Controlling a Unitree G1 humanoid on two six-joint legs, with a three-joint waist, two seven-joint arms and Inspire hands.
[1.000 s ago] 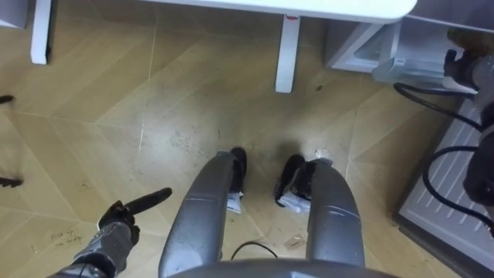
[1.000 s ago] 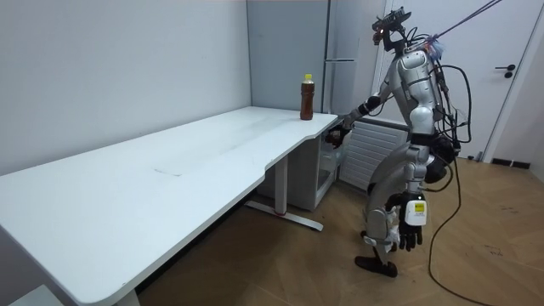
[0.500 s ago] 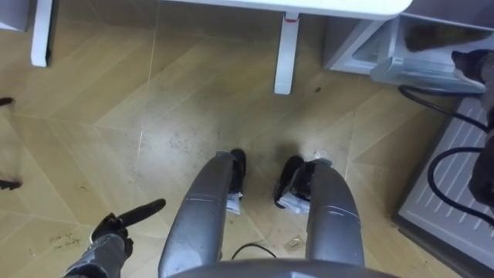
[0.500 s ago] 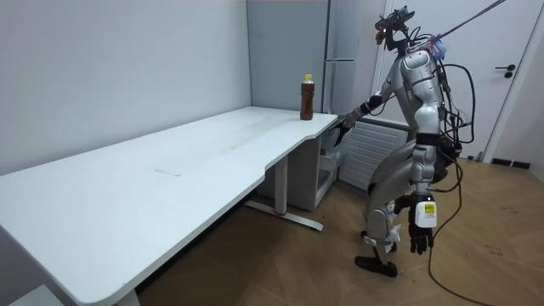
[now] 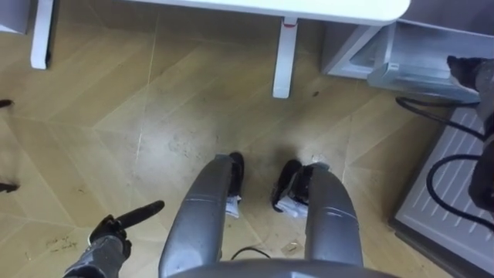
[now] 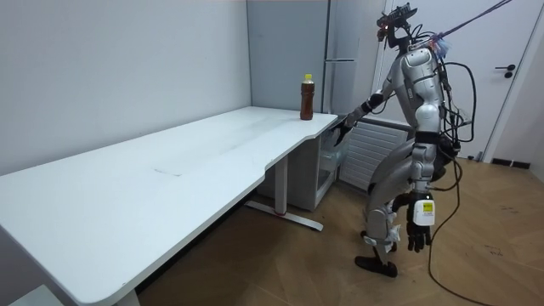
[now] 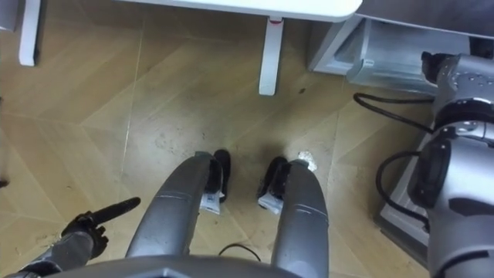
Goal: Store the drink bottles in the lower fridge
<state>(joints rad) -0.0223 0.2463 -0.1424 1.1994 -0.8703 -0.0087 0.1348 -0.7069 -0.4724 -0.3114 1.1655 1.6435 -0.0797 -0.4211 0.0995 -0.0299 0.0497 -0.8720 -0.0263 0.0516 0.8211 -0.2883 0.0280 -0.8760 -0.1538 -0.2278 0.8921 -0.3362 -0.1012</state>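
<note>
One bottle [image 6: 307, 96] is seen upright on the far corner of the desk [image 6: 170, 178], at upper centre of the room view. The right hand [image 6: 339, 133] is held out just below and to the right of it, apart from it, with fingers slack and nothing held. The left hand [image 5: 108, 232] is hung low at the lower left of the eye view, loosely straight and empty. Counted: one bottle, one desk, one tall fridge [image 6: 344, 51] behind.
</note>
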